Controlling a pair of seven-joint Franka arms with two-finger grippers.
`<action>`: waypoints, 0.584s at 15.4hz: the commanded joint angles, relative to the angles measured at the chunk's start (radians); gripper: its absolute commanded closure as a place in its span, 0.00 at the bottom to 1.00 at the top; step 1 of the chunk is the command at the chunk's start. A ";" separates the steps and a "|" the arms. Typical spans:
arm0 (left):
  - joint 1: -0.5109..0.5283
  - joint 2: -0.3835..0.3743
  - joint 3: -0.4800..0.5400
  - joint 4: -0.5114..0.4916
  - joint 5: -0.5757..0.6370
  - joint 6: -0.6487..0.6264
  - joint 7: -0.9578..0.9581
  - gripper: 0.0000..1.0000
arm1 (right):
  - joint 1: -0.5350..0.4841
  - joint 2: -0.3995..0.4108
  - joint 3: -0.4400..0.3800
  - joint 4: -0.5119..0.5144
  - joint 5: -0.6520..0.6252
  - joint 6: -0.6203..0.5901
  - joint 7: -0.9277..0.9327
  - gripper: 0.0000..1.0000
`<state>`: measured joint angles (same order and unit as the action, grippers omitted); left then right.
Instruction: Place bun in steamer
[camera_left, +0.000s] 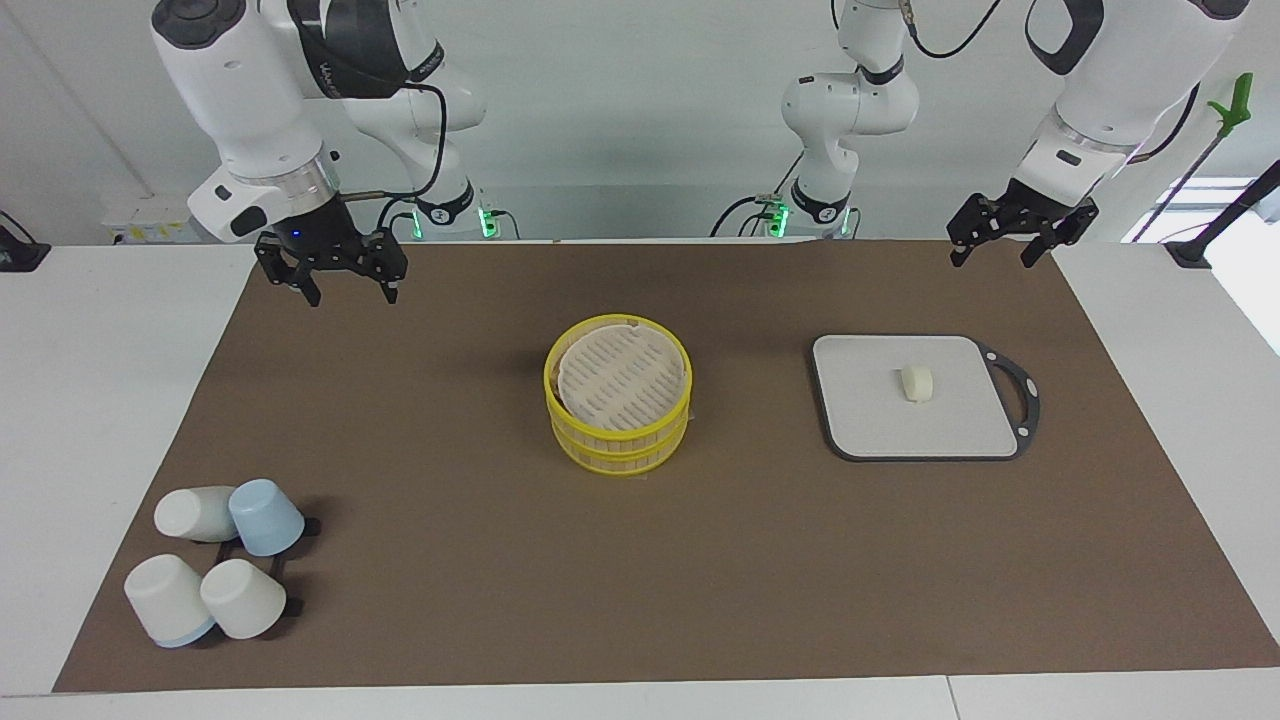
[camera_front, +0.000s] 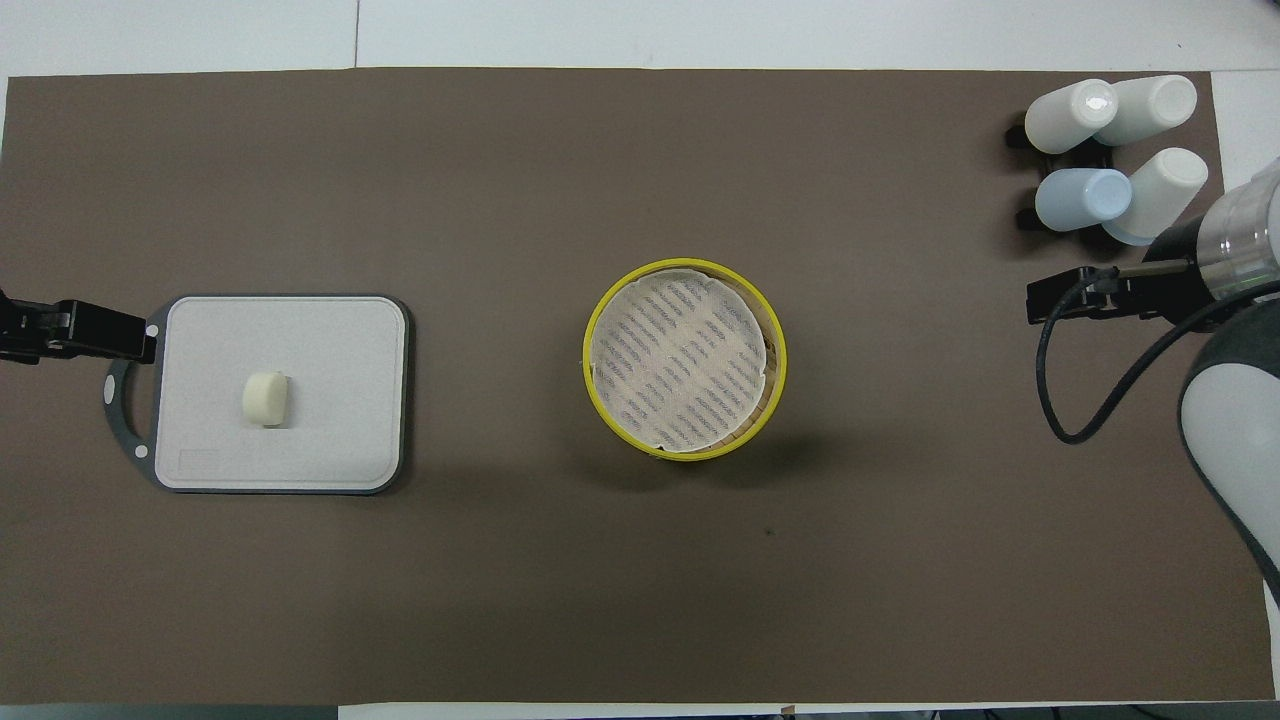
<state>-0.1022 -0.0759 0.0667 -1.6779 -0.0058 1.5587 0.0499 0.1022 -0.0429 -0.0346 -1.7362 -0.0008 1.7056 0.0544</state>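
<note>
The bun (camera_left: 917, 383) is a small cream lump lying near the middle of the flat grey board (camera_left: 870, 430); it also shows in the overhead view (camera_front: 265, 399). The steamer (camera_left: 618, 395) stands mid-table with yellow rims and a cream slotted liner inside, and shows in the overhead view (camera_front: 685, 357). My left gripper (camera_left: 998, 258) is open and empty, raised over the mat at the left arm's end, apart from the board; the overhead view (camera_front: 75, 330) shows it by the board's handle. My right gripper (camera_left: 350, 295) is open and empty, raised over the mat at the right arm's end (camera_front: 1080, 298).
Several white and pale-blue cups (camera_left: 215, 560) lie on a black rack at the right arm's end, farther from the robots than the steamer; they also show in the overhead view (camera_front: 1110, 150). A brown mat (camera_left: 640, 580) covers the table. The board (camera_front: 330, 440) has a dark handle ring.
</note>
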 joint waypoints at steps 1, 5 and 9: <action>-0.016 -0.008 0.008 -0.008 -0.003 0.008 -0.005 0.00 | -0.016 -0.025 0.012 -0.029 -0.004 0.006 -0.024 0.00; -0.016 -0.008 0.007 -0.008 -0.003 0.009 -0.005 0.00 | -0.019 -0.025 0.013 -0.028 -0.002 -0.009 -0.019 0.00; -0.016 -0.018 0.008 -0.029 -0.003 0.020 -0.002 0.00 | 0.000 -0.019 0.041 -0.017 0.014 -0.021 -0.022 0.00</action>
<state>-0.1041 -0.0759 0.0654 -1.6805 -0.0058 1.5591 0.0499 0.0988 -0.0436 -0.0289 -1.7372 0.0012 1.6789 0.0450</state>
